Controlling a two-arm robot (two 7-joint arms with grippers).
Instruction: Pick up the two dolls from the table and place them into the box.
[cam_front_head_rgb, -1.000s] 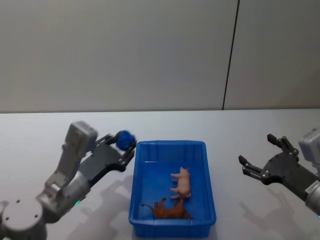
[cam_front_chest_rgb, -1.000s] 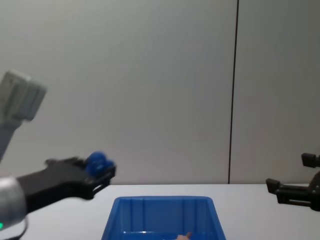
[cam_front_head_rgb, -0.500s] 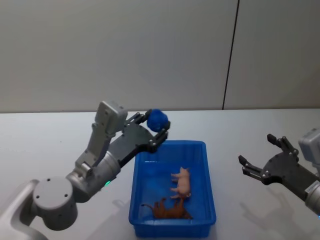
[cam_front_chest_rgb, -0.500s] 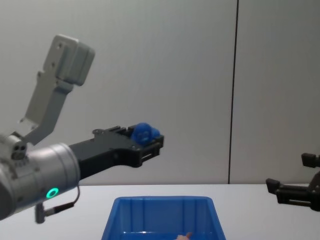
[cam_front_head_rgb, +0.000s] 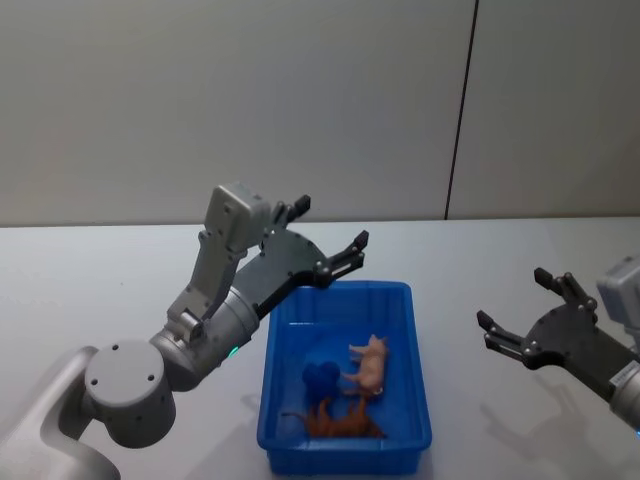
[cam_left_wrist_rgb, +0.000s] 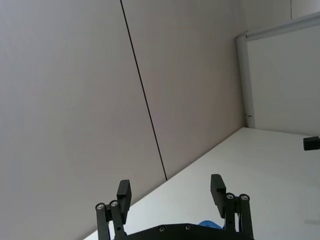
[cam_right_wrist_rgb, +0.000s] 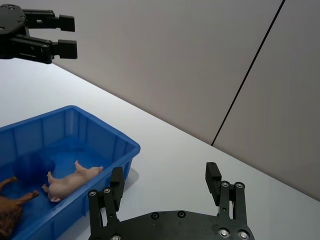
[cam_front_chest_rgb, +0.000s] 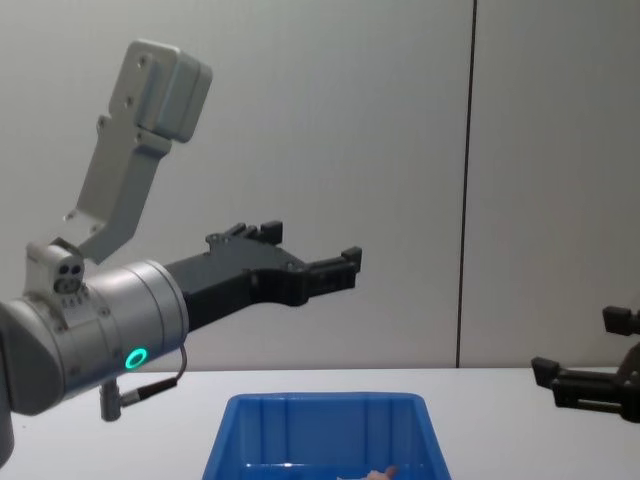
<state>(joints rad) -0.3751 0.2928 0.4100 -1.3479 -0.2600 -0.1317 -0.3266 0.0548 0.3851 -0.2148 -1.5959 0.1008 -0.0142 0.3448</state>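
Dolls, a pink pig (cam_front_head_rgb: 367, 364) and blue one (cam_front_head_rgb: 320, 378), lie in the box (cam_front_head_rgb: 290, 305); left tool (cam_front_head_rgb: 330, 235) gapes.

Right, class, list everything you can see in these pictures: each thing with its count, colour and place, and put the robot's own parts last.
Bright blue rectangular plastic box: one, blue, on the table in front of the robot, between the two arms.
Pale pink pig-shaped doll: one, pink, lying inside the box.
Brown animal-shaped doll: one, reddish brown, inside the box at its near end.
Small dark blue rounded doll: one, blue, inside the box beside the pink one.
Plain white table: one, white, under the box.
Grey panelled wall: one, grey, behind the table.
Left gripper: one, black, open, raised above the box's far end.
Right gripper: one, black, open, over the table to the right of the box.
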